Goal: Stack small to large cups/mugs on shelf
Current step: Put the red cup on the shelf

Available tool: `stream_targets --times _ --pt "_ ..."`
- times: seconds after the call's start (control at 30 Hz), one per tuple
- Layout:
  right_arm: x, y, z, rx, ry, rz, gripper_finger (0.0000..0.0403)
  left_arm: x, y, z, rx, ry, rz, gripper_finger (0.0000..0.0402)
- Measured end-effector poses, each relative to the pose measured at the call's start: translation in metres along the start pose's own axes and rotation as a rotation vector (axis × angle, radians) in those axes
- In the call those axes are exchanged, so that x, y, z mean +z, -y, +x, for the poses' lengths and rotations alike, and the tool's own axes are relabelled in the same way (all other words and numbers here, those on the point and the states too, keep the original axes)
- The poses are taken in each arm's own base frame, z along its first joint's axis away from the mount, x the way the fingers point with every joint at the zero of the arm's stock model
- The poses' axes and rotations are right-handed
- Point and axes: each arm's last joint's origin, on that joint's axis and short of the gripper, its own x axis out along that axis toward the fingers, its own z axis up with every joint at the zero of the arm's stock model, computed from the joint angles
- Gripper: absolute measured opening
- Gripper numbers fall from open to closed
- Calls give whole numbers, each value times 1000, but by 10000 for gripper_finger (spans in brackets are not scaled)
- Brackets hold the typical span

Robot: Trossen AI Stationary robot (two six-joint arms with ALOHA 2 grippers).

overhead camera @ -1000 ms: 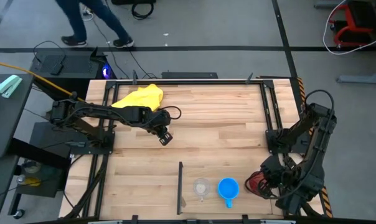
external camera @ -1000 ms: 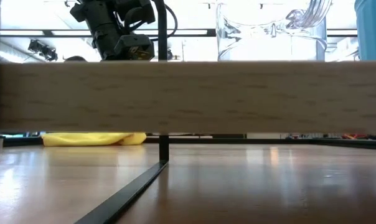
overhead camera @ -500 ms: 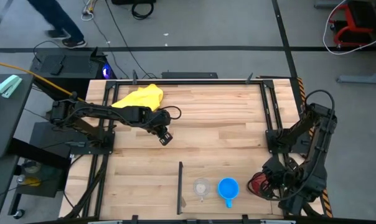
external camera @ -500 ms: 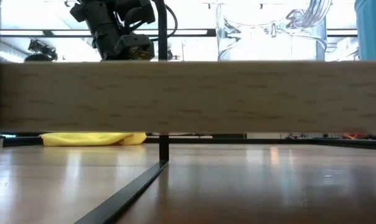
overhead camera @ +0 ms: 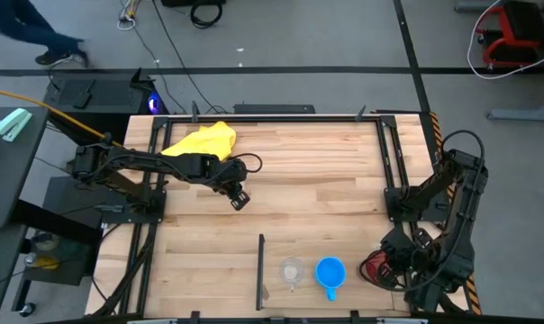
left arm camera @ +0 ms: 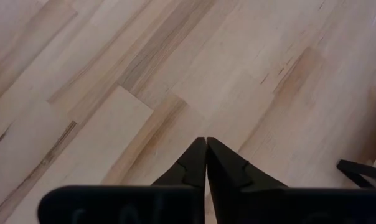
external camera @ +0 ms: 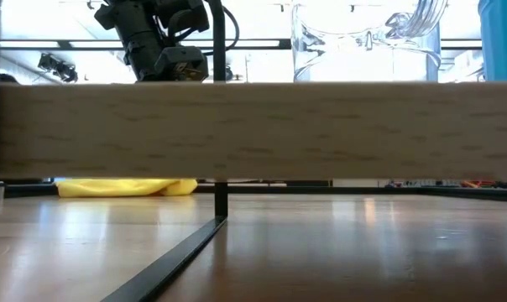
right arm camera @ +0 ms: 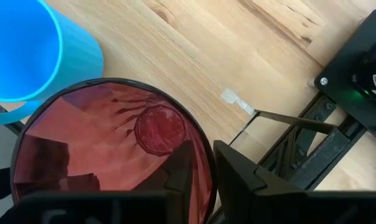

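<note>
Your right gripper (right arm camera: 203,163) is opening at the red tumbler's (right arm camera: 107,149) rim beside the blue mug (overhead camera: 330,273) at the shelf's (overhead camera: 308,193) front edge, while your left gripper (left arm camera: 206,163) is waiting clenched.

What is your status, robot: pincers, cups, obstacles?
Left pincer shut, empty, mid-table. Right pincer opens at red tumbler rim beside blue mug. Clear cup next along. Nothing blocking.

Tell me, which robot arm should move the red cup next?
Probably the right. Its gripper is already opening at the dark-red tumbler rim beside the blue mug. The left gripper hangs shut, far across the table.
</note>
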Motion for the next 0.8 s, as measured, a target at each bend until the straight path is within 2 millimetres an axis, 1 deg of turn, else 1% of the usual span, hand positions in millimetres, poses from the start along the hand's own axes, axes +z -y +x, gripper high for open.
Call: stream_targets --times 0.2,0.5,0.8 --pt "1 -1 -4 24 13 2 73 0 0 0 0 0 -12 11" --pt "3 -3 -13 60 5 10 73 0 0 0 5 3 -12 26" --pt "3 -3 -14 65 2 14 73 0 0 0 5 3 -13 12"
